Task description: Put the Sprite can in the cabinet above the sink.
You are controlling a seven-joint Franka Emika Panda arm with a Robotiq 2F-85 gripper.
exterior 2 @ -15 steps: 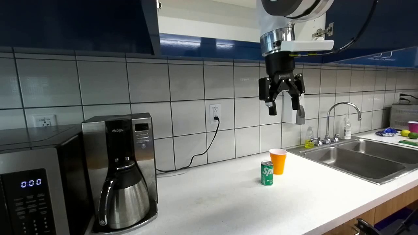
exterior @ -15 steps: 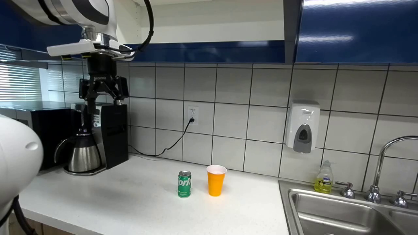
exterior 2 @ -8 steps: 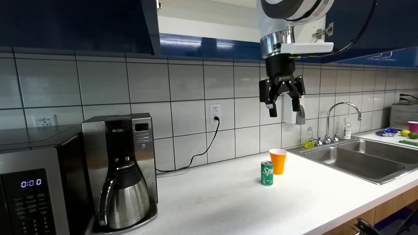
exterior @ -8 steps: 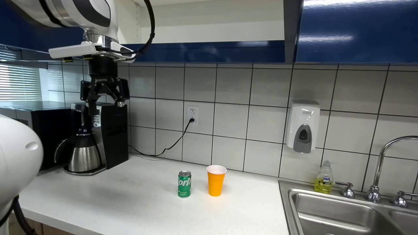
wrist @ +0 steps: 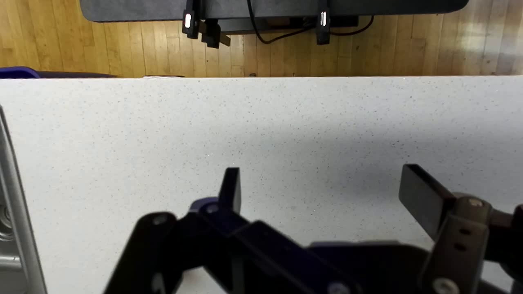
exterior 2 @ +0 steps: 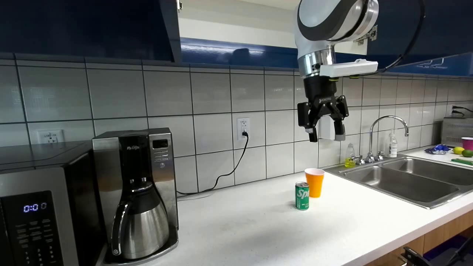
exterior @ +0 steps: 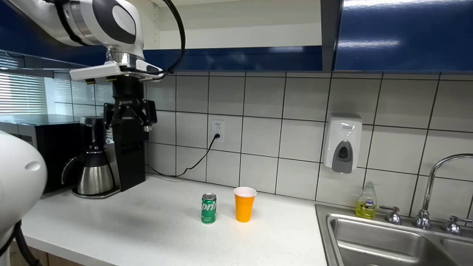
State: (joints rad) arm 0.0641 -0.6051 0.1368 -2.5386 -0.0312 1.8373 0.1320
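The Sprite can (exterior: 208,211) stands upright on the white counter, and it also shows in an exterior view (exterior 2: 302,198). It is out of view in the wrist view. My gripper (exterior 2: 326,136) is open and empty, pointing down, well above counter height. In the wrist view the fingers (wrist: 320,183) are wide apart with only counter between them. The cabinet (exterior: 232,59) stands open above the counter, its cream interior showing in both exterior views; the arm hides part of it. The sink (exterior: 323,232) is at the right, and its edge shows in the wrist view (wrist: 18,196).
An orange cup (exterior: 244,207) stands close beside the can. A coffee maker (exterior 2: 162,177) and a microwave (exterior 2: 37,203) stand at the counter's far end from the sink. A soap dispenser (exterior: 343,142) hangs on the tiles. A soap bottle (exterior: 366,203) stands by the chrome tap (exterior: 428,184).
My gripper has moved down, and a little to the right in both exterior views, mostly in the last half second. It stays open. The can and cup have not moved.
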